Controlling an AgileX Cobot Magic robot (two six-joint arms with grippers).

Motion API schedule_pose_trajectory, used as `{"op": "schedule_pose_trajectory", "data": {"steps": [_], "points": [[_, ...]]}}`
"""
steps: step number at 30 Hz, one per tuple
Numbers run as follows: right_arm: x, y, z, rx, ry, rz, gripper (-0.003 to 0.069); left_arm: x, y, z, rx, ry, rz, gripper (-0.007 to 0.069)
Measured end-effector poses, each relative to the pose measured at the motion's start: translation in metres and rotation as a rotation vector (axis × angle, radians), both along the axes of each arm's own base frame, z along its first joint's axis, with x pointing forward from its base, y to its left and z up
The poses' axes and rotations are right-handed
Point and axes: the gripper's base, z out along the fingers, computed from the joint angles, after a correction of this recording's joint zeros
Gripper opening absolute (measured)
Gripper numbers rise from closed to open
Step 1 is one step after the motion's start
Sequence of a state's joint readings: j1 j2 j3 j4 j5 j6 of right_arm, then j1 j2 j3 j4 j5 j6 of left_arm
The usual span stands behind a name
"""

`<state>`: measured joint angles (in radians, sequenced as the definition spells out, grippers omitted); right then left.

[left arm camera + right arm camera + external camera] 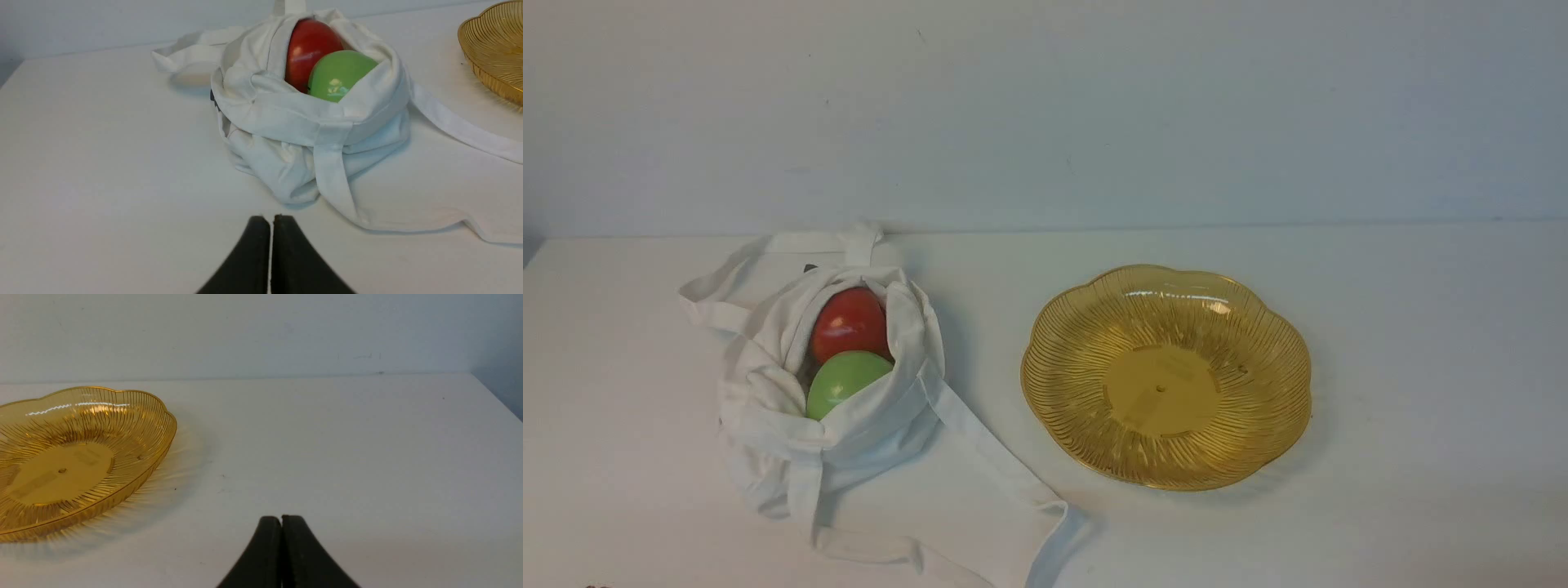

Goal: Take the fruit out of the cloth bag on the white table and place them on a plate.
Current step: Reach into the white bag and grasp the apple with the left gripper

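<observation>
The white cloth bag (792,425) sits open on the left of the white table (1421,343). A red fruit (849,323) and a green fruit (845,380) lie inside its mouth, the green one nearer me. The amber plate (1045,359) stands to the right of the bag with nothing on it. Neither gripper shows in the front view. In the left wrist view my left gripper (271,218) is shut and empty, short of the bag (286,163), with both the red fruit (310,45) and the green fruit (339,75) visible. In the right wrist view my right gripper (281,518) is shut and empty, beside the plate (155,428).
The bag's long straps lie on the table, one behind the bag (800,243) and one trailing toward the front edge (1013,490), close to the plate's near left rim. A white wall (1094,106) stands behind the table.
</observation>
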<state>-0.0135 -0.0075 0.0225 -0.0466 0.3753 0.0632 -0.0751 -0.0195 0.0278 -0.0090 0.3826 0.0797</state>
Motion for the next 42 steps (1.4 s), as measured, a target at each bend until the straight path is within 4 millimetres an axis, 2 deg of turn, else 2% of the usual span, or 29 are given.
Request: {"op": "schedule_pose_trajectory", "data": {"steps": [31, 36, 38, 42], "points": [[0.000, 0.000, 0.000, 0.000, 0.000, 0.000, -0.0015, 0.000, 0.000, 0.000, 0.000, 0.000, 0.000, -0.0008], [0.000, 0.000, 0.000, 0.000, 0.000, 0.000, -0.0015, 0.000, 0.002, 0.001, 0.046, -0.010, 0.004, -0.0008], [0.000, 0.000, 0.000, 0.000, 0.000, 0.000, -0.0015, 0.001, 0.001, 0.002, 0.025, -0.031, 0.007, -0.0008], [0.000, 0.000, 0.000, 0.000, 0.000, 0.000, -0.0015, 0.003, -0.002, 0.016, -0.224, -0.163, 0.025, -0.0008]]}}
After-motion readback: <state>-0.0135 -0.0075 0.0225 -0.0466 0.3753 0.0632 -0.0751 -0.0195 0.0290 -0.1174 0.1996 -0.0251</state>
